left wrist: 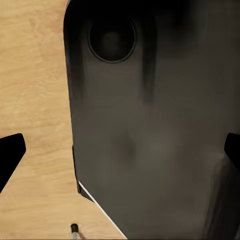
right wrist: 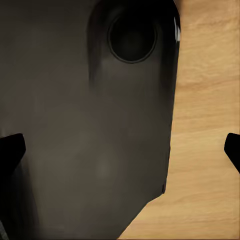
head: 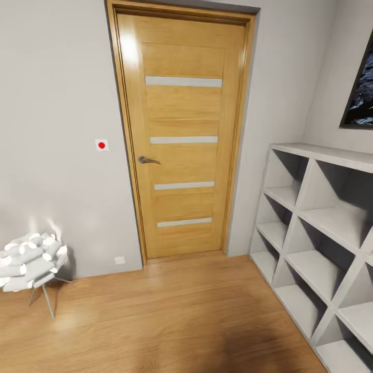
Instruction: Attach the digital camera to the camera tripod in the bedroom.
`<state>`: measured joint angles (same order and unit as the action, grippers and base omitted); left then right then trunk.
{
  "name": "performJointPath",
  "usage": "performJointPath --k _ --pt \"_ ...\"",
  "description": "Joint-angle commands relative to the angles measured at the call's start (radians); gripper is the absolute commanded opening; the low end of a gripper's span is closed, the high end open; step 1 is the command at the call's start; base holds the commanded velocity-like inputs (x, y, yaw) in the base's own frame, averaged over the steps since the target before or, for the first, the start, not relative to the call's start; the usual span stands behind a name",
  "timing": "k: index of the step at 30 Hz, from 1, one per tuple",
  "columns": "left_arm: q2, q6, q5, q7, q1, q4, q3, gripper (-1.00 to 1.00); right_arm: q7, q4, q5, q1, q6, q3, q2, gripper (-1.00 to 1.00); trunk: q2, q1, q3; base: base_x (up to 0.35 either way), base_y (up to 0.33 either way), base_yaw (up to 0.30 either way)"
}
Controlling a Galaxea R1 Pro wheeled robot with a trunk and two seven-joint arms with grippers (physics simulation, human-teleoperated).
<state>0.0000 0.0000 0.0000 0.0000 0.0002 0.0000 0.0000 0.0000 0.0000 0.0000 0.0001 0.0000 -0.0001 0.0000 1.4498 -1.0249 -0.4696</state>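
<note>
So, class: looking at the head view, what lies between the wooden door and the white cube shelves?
A strip of pale grey wall above bare wood floor separates the door from the shelves.

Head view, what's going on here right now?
Nothing is being handled. The robot faces a closed light wooden door in a pale grey wall, white cube shelves to its right and a white tufted stool at left. Each wrist view shows wood plank floor beside a dark robot body; both grippers are open, holding nothing.

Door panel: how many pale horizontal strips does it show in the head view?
4, stacked down the wooden door: top strip, second strip just above handle height, third strip, lowest strip. None appear hidden.
</note>
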Motion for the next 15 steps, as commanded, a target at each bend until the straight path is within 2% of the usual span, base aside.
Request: performJointPath --k 1,4,15 --pt "-0.006 -0.006 0.006 -0.006 0.005 -0.006 0.006 1.00 0.000 -0.006 0.005 0.002 -0.003 0.006 -0.004 1.00 0.000 0.000 0.000 0.000 0.000 0.000" --pt "-0.011 -0.011 0.023 -0.011 0.004 -0.023 0.019 1.00 -0.001 -0.011 0.005 0.001 -0.003 0.006 -0.004 1.00 0.000 0.000 0.000 0.000 0.000 0.000" --pt "-0.012 -0.012 0.009 -0.012 0.001 -0.032 0.014 1.00 -0.001 -0.009 0.005 0.000 -0.004 0.005 -0.002 1.00 0.000 0.000 0.000 0.000 0.000 0.000"
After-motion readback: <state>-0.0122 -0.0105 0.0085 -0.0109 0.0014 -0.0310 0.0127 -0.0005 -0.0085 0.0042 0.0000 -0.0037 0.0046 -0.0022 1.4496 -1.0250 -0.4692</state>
